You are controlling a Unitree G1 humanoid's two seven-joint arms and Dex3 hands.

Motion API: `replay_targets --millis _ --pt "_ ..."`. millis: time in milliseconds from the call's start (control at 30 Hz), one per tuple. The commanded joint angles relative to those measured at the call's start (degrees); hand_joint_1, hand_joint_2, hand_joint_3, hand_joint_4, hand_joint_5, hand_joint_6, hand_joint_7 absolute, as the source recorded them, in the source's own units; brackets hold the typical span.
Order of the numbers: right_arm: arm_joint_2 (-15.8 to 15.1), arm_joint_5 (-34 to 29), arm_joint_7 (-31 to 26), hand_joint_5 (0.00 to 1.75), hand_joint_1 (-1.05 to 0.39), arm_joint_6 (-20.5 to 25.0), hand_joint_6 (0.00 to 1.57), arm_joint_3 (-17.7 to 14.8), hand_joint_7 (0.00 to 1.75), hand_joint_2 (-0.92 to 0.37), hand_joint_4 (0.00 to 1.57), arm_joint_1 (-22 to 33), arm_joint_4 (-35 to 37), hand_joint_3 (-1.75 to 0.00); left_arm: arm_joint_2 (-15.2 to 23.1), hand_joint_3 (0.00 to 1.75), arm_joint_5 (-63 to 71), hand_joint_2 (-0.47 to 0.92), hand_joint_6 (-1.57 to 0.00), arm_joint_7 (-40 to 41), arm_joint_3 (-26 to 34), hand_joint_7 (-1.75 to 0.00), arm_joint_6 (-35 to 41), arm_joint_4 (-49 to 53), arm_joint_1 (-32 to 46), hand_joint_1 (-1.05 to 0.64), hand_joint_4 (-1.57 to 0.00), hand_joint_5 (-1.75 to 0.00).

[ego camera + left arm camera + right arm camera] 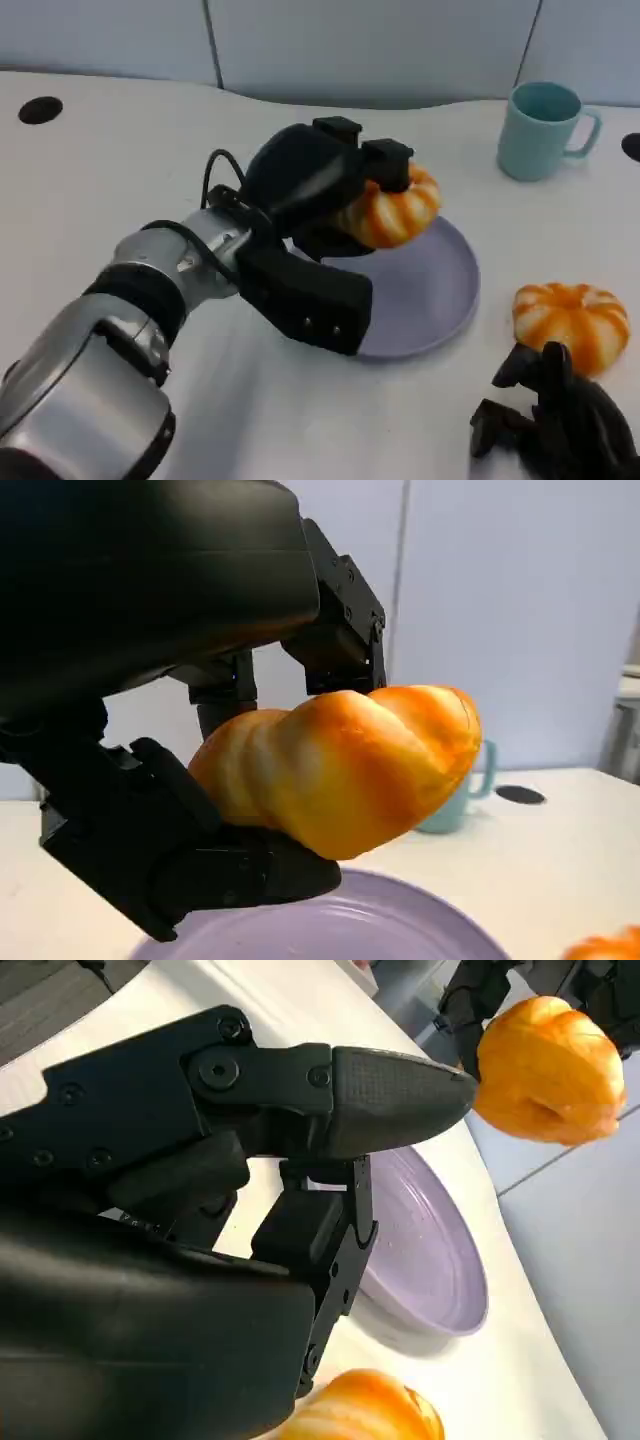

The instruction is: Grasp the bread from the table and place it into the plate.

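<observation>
My left hand [320, 185] grips an orange-and-white striped bread roll [395, 208] and holds it just above the back part of the lavender plate [430, 290]. In the left wrist view the bread roll [340, 770] sits between the black fingers [340, 630], clear of the plate [340, 925] below. A second striped bread roll [572, 322] lies on the table right of the plate. My right hand [555, 420] rests low on the table just in front of that second roll, holding nothing; the right wrist view shows its fingers [300, 1090] nearly closed, with the plate [420, 1250] beyond.
A light teal mug [543, 130] stands at the back right of the white table. Dark round holes [40, 110] mark the tabletop at the far left and far right edges. Grey wall panels rise behind the table.
</observation>
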Motion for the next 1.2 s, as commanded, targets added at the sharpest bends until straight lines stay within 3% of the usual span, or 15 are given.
replay_targets --millis 33,200,367,433,533,567,600,633,667,833,867,933,967,1067,1200 --pt "-0.42 0.11 -0.70 1.32 -0.43 0.89 1.02 -0.14 1.21 -0.92 1.17 0.98 -0.61 -0.51 -0.02 1.08 0.08 0.61 -0.76 -2.99 -0.56 -1.75 0.53 0.87 -0.78 -0.30 -0.96 -1.75" --pt "-0.10 0.11 -0.71 1.31 -0.43 0.79 1.03 0.06 1.19 -0.92 1.16 1.43 -1.24 -0.52 -1.13 1.07 -1.41 0.61 -0.75 -8.68 0.17 -1.75 1.38 1.61 -0.26 -0.28 -0.93 -1.75" --pt "0.05 -0.04 -0.82 1.31 -0.43 0.71 1.03 0.29 1.19 -0.92 1.15 1.75 -1.74 -0.53 -1.38 1.16 -2.56 0.60 -0.75 -13.99 1.25 -1.75 2.36 1.61 -0.22 -0.26 -0.90 -1.75" --pt "0.11 -0.13 -1.07 1.32 -0.42 0.73 1.04 0.38 1.19 -0.92 1.15 1.85 -1.93 -0.53 -1.44 1.13 -3.37 0.57 -0.77 -16.49 1.73 -1.44 2.80 1.63 -0.26 -0.25 -0.81 -1.67" --pt "0.16 -0.02 -1.34 1.32 -0.42 0.97 1.04 0.43 1.19 -0.92 1.15 1.88 -2.12 -0.53 -1.51 1.12 -4.83 0.56 -0.79 -19.98 2.62 -1.35 3.39 1.58 -0.12 -0.25 -0.79 -1.65" --pt "0.20 0.05 -1.47 1.32 -0.43 1.14 1.04 0.43 1.19 -0.92 1.15 1.87 -2.22 -0.52 -1.58 0.82 -5.62 0.68 -0.70 -21.98 3.21 -0.90 3.70 1.66 -0.05 -0.28 -0.69 -1.34" --pt "0.19 -0.04 -1.61 1.32 -0.44 1.24 1.04 0.49 1.19 -0.92 1.15 1.91 -2.36 -0.51 -1.56 0.60 -5.64 0.77 -0.73 -23.61 3.18 -0.63 4.49 1.69 -0.16 -0.30 -0.66 -1.21" --pt "0.18 -0.12 -1.70 1.32 -0.44 1.30 1.04 0.54 1.19 -0.92 1.15 1.94 -2.47 -0.50 -1.52 0.42 -5.61 0.86 -0.68 -24.65 3.09 -0.38 5.07 1.62 -0.24 -0.33 -0.58 -1.12" --pt "0.16 -0.18 -1.75 1.33 -0.44 1.31 1.04 0.58 1.19 -0.92 1.15 1.98 -2.54 -0.50 -1.48 0.36 -5.45 0.89 -0.67 -25.07 2.95 -0.28 5.46 1.47 -0.29 -0.34 -0.55 -1.09" --pt "0.12 -0.16 -1.86 1.33 -0.45 1.34 1.04 0.66 1.19 -0.92 1.15 2.02 -2.63 -0.50 -1.43 0.29 -5.48 0.92 -0.66 -25.82 3.07 -0.18 5.92 1.04 -0.20 -0.35 -0.52 -1.06" --pt "0.28 0.11 -1.88 1.33 -0.44 1.42 1.04 0.52 1.19 -0.92 1.15 1.99 -2.57 -0.50 -1.36 0.32 -4.65 0.92 -0.55 -27.70 2.24 -0.16 7.29 1.17 -0.81 -0.46 -0.42 -0.93" --pt "0.46 0.43 -1.95 1.34 -0.44 1.61 1.04 0.36 1.19 -0.92 1.15 1.96 -2.51 -0.50 -1.25 0.41 -3.70 0.92 -0.16 -30.38 1.19 -0.08 9.15 1.20 -1.51 -0.82 -0.09 -0.37" --pt "0.51 0.43 -2.12 1.34 -0.44 1.71 1.04 0.34 1.19 -0.92 1.15 1.99 -2.59 -0.49 -1.20 0.43 -3.33 0.92 -0.11 -31.09 0.77 -0.06 9.83 1.11 -1.65 -0.88 -0.04 -0.26" --pt "0.55 0.22 -2.59 1.34 -0.44 1.90 1.03 0.39 1.19 -0.92 1.15 2.11 -2.91 -0.48 -1.07 0.47 -3.02 0.92 -0.04 -31.62 0.24 -0.05 10.68 0.77 -1.53 -0.95 0.00 -0.06" --pt "0.35 0.25 -2.12 1.35 -0.44 1.84 1.02 0.43 1.20 -0.92 1.15 2.21 -3.06 -0.49 -0.78 0.49 -2.92 0.92 -0.03 -31.53 0.30 -0.04 11.16 0.63 -1.27 -0.98 0.00 0.00"
